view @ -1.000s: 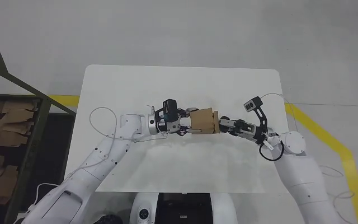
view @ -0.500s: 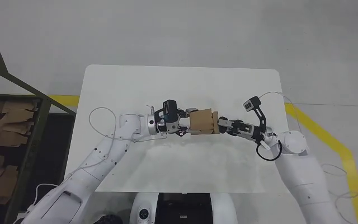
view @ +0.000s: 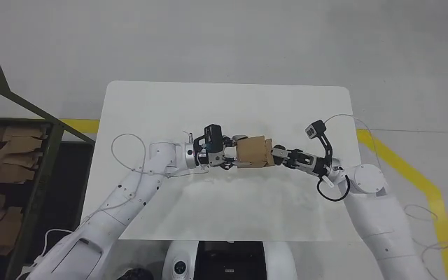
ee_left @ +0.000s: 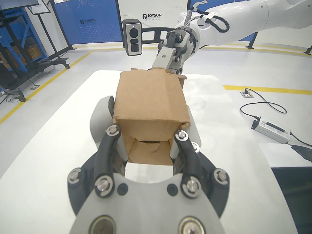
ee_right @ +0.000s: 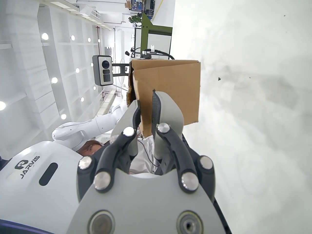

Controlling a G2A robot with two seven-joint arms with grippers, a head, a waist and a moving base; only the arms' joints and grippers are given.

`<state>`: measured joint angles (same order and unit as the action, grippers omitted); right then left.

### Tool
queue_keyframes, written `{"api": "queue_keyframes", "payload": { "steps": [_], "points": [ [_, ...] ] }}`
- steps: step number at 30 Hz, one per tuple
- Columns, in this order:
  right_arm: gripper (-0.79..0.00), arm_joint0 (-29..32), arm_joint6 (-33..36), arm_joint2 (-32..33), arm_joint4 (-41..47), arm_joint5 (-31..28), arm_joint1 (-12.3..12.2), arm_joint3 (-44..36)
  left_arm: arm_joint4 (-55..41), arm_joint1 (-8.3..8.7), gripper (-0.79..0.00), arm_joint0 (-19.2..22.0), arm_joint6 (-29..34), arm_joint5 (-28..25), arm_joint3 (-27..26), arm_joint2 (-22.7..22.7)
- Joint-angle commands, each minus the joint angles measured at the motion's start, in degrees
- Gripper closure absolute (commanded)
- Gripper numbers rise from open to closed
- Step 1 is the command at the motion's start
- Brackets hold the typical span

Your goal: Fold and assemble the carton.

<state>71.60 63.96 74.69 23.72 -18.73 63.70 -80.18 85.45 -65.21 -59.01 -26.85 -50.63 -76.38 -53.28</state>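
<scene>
Clamping the carton point(view: 253, 152) across its side walls, the left pincer point(ee_left: 148, 122) steadies it; the right pincer point(ee_right: 145, 109) presses on one flap. Cardboard looks light and crushable, so grip near the creases.

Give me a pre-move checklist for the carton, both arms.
1. Left gripper grip: fingers flank the carton at one end. ok.
2. Right gripper contact: its fingers push on one panel at the opposite end. ok.
3. Grippers apart from each other: ok.
4. End facing the left gripper closed: not ok, open with an inner flap showing.
5. Cardboard edges intact: not ok, frayed at the corner by the left fingers.
6. Carton lifted off the table: ok.
</scene>
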Motion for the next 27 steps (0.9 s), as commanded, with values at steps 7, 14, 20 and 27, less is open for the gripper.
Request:
{"api": "queue_keyframes", "payload": {
  "steps": [7,14,20,27],
  "points": [
    [0.0,-0.4,-0.4,-0.6,-0.1,0.0,-0.1,-0.3,0.6,0.02,-0.234,0.0,0.0,0.1,-0.3,0.2],
    [0.0,-0.8,-0.2,-1.2,0.0,0.1,-0.2,-1.0,1.2,0.0,-0.237,0.2,0.3,0.3,-0.5,0.6],
    [0.0,-1.1,-0.3,-1.9,-0.3,0.3,-0.2,-1.7,1.3,-0.1,-0.24,0.4,0.4,0.5,-0.5,0.9],
    [-0.003,-1.5,-0.1,-2.6,0.1,0.3,-0.2,-1.7,0.8,-0.22,-0.24,0.8,0.5,0.5,0.0,1.1]
  ]
}}
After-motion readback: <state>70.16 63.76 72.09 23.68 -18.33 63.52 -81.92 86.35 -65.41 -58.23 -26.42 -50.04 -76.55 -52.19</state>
